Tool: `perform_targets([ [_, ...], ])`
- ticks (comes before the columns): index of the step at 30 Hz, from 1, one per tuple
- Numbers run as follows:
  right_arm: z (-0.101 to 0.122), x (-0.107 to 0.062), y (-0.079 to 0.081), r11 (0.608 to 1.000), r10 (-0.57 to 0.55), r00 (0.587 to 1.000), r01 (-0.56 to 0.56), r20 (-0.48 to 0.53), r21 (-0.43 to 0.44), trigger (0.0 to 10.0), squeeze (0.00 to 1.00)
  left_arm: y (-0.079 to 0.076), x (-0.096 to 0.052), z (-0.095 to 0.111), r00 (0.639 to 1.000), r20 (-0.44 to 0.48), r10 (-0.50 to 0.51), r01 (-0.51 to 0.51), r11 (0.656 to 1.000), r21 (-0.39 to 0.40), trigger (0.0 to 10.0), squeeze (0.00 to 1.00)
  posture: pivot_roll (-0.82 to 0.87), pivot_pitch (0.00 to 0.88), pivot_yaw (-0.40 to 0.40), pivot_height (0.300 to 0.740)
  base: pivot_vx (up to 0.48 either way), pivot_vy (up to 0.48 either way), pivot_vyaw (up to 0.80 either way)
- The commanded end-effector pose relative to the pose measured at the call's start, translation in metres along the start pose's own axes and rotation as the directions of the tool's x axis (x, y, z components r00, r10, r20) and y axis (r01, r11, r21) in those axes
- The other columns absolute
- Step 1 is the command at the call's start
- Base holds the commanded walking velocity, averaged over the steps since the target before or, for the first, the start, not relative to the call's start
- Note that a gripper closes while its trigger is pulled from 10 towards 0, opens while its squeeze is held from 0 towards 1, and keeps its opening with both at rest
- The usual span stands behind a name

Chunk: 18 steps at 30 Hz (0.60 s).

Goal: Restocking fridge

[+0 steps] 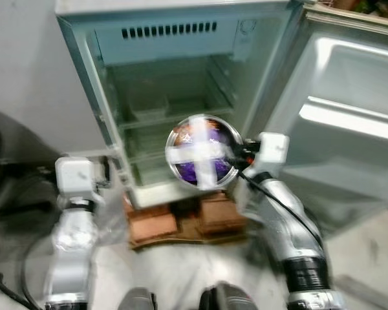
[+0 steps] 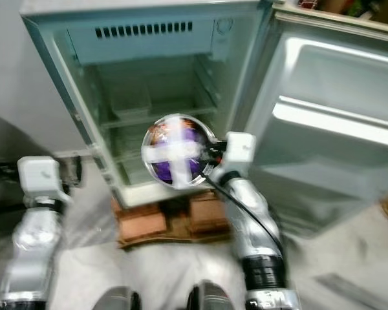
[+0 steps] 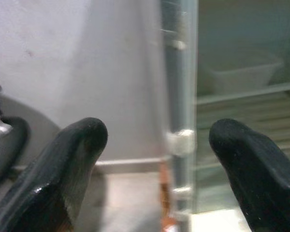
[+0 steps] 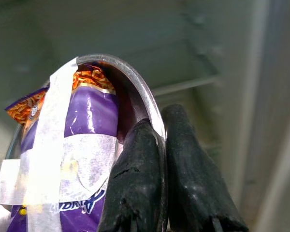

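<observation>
A small fridge (image 1: 174, 90) stands before me with its door (image 1: 349, 123) swung wide to the right. My right gripper (image 4: 157, 145) is shut on the rim of a round metal bowl (image 1: 204, 152), held tilted in front of the lower shelves. The bowl holds a purple and orange snack packet (image 4: 87, 125) strapped in with crossed white tape. My left gripper (image 3: 152, 145) is open, low at the left beside the fridge's left edge (image 3: 179, 96), with nothing between its fingers.
A clear tray (image 1: 149, 106) sits on the middle shelf inside. The fridge rests on red bricks (image 1: 181, 219) over cardboard. Dark cables (image 1: 6, 213) hang from my left arm. The open door takes up the right side.
</observation>
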State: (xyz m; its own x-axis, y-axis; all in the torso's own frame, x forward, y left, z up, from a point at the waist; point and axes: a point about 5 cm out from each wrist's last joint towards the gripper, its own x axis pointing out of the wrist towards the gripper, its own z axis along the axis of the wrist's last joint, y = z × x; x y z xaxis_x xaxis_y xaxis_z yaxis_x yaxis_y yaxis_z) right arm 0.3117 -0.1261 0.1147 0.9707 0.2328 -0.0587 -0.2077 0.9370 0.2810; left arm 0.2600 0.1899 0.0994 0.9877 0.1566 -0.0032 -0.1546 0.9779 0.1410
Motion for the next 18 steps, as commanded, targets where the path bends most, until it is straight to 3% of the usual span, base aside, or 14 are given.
perform_targets([
  [1, 0.0073, 0.0020, 0.0055, 1.000, 0.013, 0.999, -0.013, 0.044, 0.001, 10.0, 0.00, 0.0064, -0.0009, -0.0008, 1.000, -0.007, 0.015, -0.015, 1.000, 0.016, 10.0, 0.00, 0.14, 0.133, -0.083, 0.740, 0.000, 0.000, 0.50],
  [18, 0.0120, 0.0059, -0.0006, 0.999, -0.040, 0.997, 0.040, 0.072, -0.010, 10.0, 0.00, 0.0019, -0.0041, 0.0003, 0.999, -0.004, -0.041, 0.041, 0.999, -0.007, 10.0, 0.00, 0.14, 0.129, -0.085, 0.740, 0.000, 0.000, 0.67],
])
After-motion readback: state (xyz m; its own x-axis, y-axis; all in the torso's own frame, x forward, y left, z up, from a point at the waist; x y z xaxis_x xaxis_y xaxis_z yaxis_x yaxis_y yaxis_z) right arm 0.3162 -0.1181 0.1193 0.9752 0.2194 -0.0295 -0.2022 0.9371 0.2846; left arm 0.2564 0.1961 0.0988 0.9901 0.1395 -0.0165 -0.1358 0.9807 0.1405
